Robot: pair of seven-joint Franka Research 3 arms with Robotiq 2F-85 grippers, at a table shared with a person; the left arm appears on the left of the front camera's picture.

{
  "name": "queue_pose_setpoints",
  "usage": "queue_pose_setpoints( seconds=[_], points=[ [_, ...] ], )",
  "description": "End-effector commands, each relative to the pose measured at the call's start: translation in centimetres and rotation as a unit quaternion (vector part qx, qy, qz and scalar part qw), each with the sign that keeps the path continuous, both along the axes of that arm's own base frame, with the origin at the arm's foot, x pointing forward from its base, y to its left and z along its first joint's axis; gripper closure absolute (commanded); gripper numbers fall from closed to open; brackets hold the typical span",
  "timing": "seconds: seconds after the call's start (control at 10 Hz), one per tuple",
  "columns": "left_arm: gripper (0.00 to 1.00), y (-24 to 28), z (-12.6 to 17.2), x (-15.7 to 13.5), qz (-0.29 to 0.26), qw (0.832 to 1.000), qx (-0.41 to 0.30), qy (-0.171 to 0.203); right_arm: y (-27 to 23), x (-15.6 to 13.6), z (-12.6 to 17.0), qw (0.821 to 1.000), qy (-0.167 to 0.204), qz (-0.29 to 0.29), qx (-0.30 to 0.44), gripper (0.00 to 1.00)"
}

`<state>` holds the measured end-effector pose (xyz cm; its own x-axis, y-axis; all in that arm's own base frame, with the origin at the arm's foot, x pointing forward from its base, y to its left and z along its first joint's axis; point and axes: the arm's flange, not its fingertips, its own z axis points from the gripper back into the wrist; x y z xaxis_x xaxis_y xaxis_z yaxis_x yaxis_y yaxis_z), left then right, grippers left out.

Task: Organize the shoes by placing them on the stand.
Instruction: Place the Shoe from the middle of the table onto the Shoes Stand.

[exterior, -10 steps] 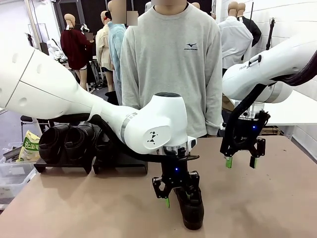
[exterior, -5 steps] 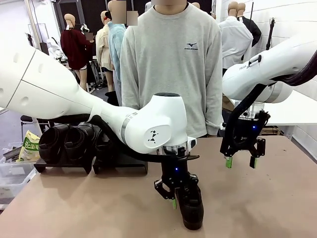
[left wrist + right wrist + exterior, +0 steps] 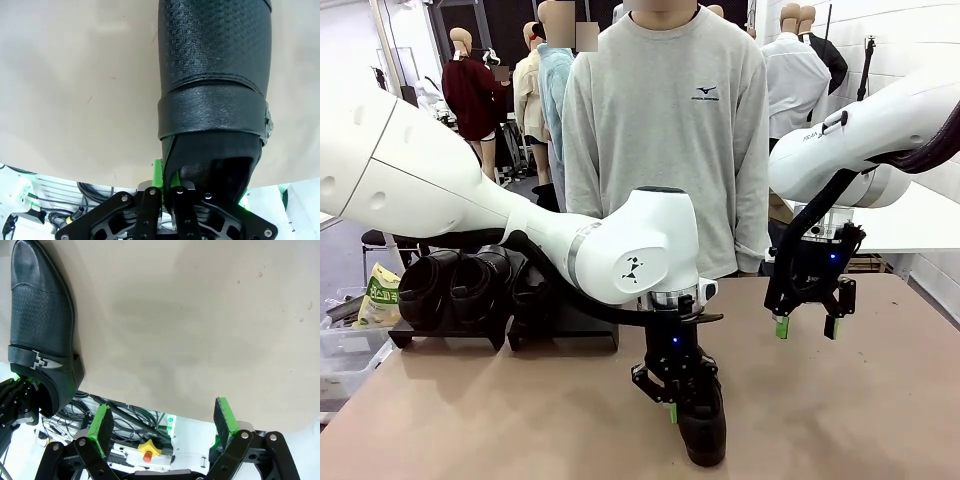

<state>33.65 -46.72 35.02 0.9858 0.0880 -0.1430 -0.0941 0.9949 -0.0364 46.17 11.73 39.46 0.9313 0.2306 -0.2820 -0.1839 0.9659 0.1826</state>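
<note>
1. The left gripper (image 3: 678,400) stands over a black shoe (image 3: 703,430) at the table's (image 3: 500,420) near edge, about 6 o'clock from the person (image 3: 665,130) across it. Its jaws are pinched on the shoe's heel collar.

2. The left wrist view shows the hold: one green pad (image 3: 158,172) lies against the outside of the collar, the other finger appears to sit inside the opening, and the toe points away toward 12 o'clock.

3. The right gripper (image 3: 810,325) hangs with jaws spread and holding nothing, at about 2 o'clock from the shoe and well apart from it.

4. The stand (image 3: 500,335) sits at 10 o'clock, at the table's far left, with other black shoes (image 3: 450,285) already on it.

5. Judged from the pictures, the shoe will be light but toe-heavy when held by the heel, so it may droop or swing. The upper looks glossy and thin at the collar, likely to flex and perhaps slip under the pads.

6. The strap and buckle (image 3: 39,359) across the instep mark the stiffer mid-section. A deep bite on the collar, near the firm heel back, seems the safest hold.
</note>
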Motion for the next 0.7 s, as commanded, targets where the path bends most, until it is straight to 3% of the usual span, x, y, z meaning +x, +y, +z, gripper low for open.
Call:
queue_pose_setpoints(
  seconds=[0.0, 0.1, 0.2, 0.4, 0.6],
  points=[
    [1.0, 0.5, 1.3, -0.2, -0.019, 1.0, -0.014, 0.015, -0.1, 0.0, 0.1, 1.0, -0.002, 0.005, -0.007, 0.0],
    [1.0, 2.0, 4.0, -0.6, -0.042, 0.998, -0.041, -0.005, -0.1, 0.0, 0.1, 1.0, -0.002, 0.005, -0.007, 0.0],
    [1.0, 3.7, 6.9, -1.2, -0.058, 0.995, -0.054, -0.057, -0.1, 0.0, 0.1, 1.0, -0.002, 0.005, -0.007, 0.0],
    [1.0, 7.3, 10.0, -0.7, -0.067, 0.985, -0.035, -0.156, -0.1, 0.0, 0.1, 1.0, -0.002, 0.005, -0.007, 0.0],
    [1.0, 12.2, 10.7, 3.4, -0.053, 0.983, -0.013, -0.177, -0.1, 0.0, 0.1, 1.0, -0.002, 0.005, -0.007, 0.0]
  ],
)
